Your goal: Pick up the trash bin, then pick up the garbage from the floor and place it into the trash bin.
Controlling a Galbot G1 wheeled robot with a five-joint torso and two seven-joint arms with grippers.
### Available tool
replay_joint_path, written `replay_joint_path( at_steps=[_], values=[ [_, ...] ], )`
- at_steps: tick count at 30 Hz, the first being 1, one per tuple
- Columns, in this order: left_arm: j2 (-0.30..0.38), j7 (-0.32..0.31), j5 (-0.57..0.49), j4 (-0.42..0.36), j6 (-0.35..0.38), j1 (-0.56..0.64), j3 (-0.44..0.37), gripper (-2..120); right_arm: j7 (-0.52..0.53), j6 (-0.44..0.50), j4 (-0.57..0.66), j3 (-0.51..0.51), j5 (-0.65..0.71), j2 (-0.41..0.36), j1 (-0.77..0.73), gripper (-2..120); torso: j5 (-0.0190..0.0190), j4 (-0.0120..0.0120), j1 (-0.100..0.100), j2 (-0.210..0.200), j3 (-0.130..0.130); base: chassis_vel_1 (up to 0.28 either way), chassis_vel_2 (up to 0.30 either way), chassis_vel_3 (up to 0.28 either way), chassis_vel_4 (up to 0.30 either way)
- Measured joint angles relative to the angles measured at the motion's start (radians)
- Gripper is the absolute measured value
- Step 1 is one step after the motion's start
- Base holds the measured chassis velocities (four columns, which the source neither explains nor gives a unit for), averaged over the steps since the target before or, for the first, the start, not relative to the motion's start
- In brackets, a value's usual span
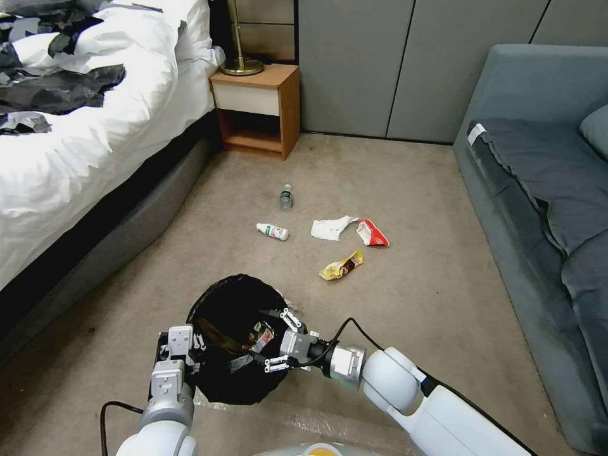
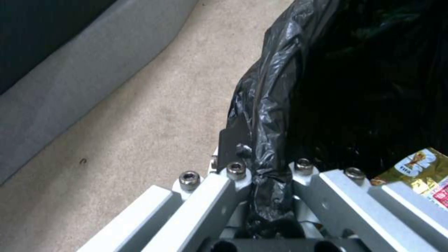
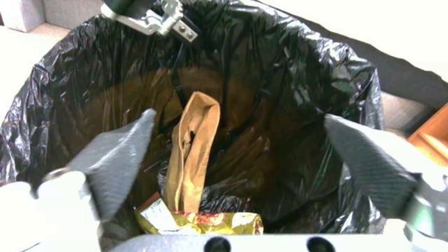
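Black-bagged trash bin (image 1: pixel 237 339) sits low at six o'clock on the carpet (image 1: pixel 411 190); left gripper (image 2: pixel 268 175) is clamped on its rim at nine o'clock; right gripper (image 1: pixel 277 339) hangs over its mouth, fingers spread apart and empty; tan paper bag (image 3: pixel 194 154) and gold wrapper (image 3: pixel 205 222) lie inside; toward twelve o'clock lie tissue (image 1: pixel 330 228), two bottles (image 1: pixel 272 231), two wrappers (image 1: pixel 342 266).

Black-lined trash bin (image 1: pixel 237 335) holds a tan paper bag (image 3: pixel 194 150) and gold wrapper (image 3: pixel 205 222); yellow (image 1: pixel 341 266) and red-white (image 1: pixel 372 233) wrappers dot beige carpet (image 1: pixel 411 190).
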Motion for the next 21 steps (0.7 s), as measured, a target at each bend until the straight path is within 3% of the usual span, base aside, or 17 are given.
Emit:
replay_joint_path(
  at_steps=[6, 10, 13, 15, 16, 18, 21],
  values=[
    [0.000, 0.000, 0.001, 0.007, 0.001, -0.003, 0.000, 0, 0.000, 0.000, 0.015, 0.007, 0.001, -0.002, -0.001, 100, 0.0000, 0.0000, 0.000, 0.000, 0.000, 0.000, 0.000, 0.000, 0.000],
    [0.001, 0.000, 0.001, 0.019, 0.001, -0.006, -0.006, 0, 0.047, -0.003, 0.090, 0.039, 0.033, -0.017, -0.014, 100, 0.0000, 0.0001, 0.000, 0.000, 0.000, 0.000, 0.000, 0.000, 0.000],
    [0.008, 0.000, -0.007, 0.026, 0.001, -0.011, -0.019, 0, 0.139, -0.040, 0.184, 0.087, 0.076, -0.031, -0.042, 100, -0.0001, 0.0001, 0.000, 0.000, 0.000, 0.000, 0.000, 0.000, 0.000],
    [0.018, 0.000, -0.029, 0.028, 0.004, -0.015, -0.044, 0, 0.265, -0.079, 0.302, 0.157, 0.116, -0.038, -0.104, 100, -0.0002, 0.0000, 0.000, 0.000, 0.000, 0.000, 0.000, 0.000, 0.000],
    [0.018, 0.000, -0.029, 0.028, 0.004, -0.015, -0.044, 0, 0.265, -0.079, 0.302, 0.157, 0.116, -0.038, -0.104, 100, -0.0002, 0.0000, 0.000, 0.000, 0.000, 0.000, 0.000, 0.000, 0.000],
    [0.025, 0.000, -0.042, 0.029, 0.004, -0.014, -0.061, 0, 0.364, -0.081, 0.358, 0.220, 0.139, -0.003, -0.186, 100, 0.0000, 0.0001, 0.000, 0.000, 0.000, 0.000, 0.000, 0.000, 0.000],
    [0.027, 0.000, -0.047, 0.029, 0.004, -0.010, -0.065, 0, 0.407, -0.060, 0.383, 0.283, 0.142, 0.046, -0.270, 100, 0.0001, -0.0001, 0.000, 0.000, 0.000, 0.000, 0.000, 0.000, 0.000]
  ],
)
